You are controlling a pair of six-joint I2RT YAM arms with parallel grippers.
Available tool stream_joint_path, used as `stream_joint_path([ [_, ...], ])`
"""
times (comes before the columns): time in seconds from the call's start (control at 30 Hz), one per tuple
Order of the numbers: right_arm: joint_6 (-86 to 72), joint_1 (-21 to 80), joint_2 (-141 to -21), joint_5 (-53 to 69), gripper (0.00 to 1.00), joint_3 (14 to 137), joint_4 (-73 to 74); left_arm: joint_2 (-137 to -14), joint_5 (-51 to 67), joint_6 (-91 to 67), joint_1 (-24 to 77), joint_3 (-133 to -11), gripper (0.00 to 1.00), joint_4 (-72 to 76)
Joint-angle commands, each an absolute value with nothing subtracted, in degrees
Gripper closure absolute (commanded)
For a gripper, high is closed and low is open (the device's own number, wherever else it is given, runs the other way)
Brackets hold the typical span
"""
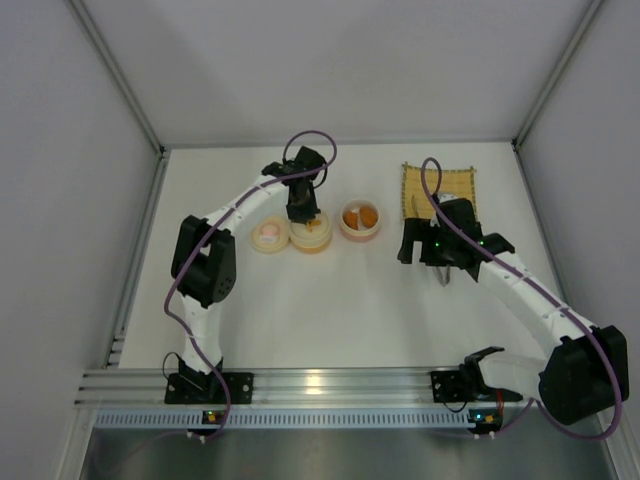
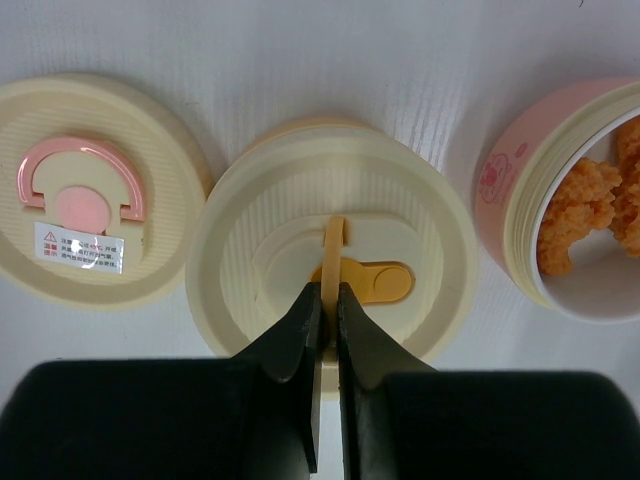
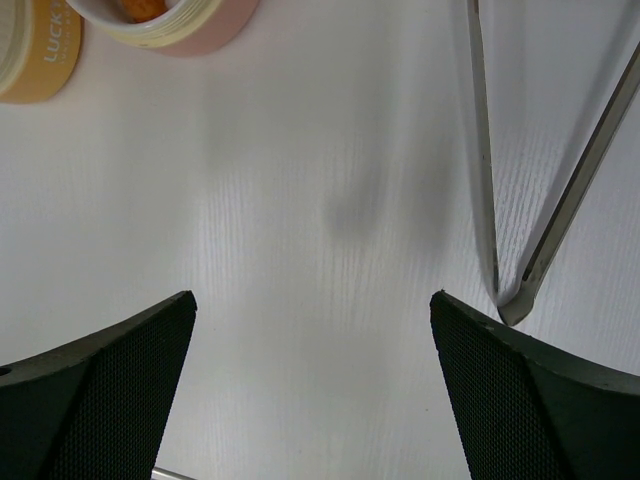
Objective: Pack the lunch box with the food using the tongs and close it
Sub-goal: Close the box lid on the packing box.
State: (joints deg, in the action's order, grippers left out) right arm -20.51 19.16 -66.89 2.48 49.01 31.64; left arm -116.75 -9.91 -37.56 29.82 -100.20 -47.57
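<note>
Three parts of the lunch box stand in a row. The cream top with a pink centre (image 2: pixel 90 190) lies on the left. In the middle is a yellow bowl (image 1: pixel 311 238) covered by a cream inner lid (image 2: pixel 400 215). My left gripper (image 2: pixel 330 292) is shut on that lid's thin upright handle (image 2: pixel 334 235). On the right, an open pink bowl (image 2: pixel 500 180) holds the orange food (image 2: pixel 585 200). My right gripper (image 3: pixel 312 310) hangs open over bare table. The silver tongs (image 3: pixel 485 180) lie just right of it, their joined end by the right finger (image 3: pixel 540 400).
A yellow woven mat (image 1: pixel 440 185) lies at the back right, beyond the right gripper (image 1: pixel 440 252). Grey walls close in the table on three sides. A metal rail (image 1: pixel 320 385) with both arm bases runs along the near edge.
</note>
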Motion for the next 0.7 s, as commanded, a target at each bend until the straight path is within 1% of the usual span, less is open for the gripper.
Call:
stream_joint_path([
  [0.0,-20.13,18.19,-66.45,2.02,0.01,48.96,30.41,-116.72,-10.20,-37.09,29.88,-99.41,1.00,-45.88],
  [0.27,-19.95,18.19,-66.45,2.20,0.01,48.96,30.50,-116.72,-9.23,-34.37,29.97,-98.17,1.00,-44.83],
  [0.47,-19.95,18.19,-66.53,2.37,0.01,49.04,30.41,-117.25,-8.18,-29.54,29.97,-98.09,1.00,-44.82],
  [0.67,-19.69,18.11,-66.62,2.46,0.01,49.04,30.41,-117.07,-4.67,-23.92,29.97,-96.94,1.00,-43.42],
])
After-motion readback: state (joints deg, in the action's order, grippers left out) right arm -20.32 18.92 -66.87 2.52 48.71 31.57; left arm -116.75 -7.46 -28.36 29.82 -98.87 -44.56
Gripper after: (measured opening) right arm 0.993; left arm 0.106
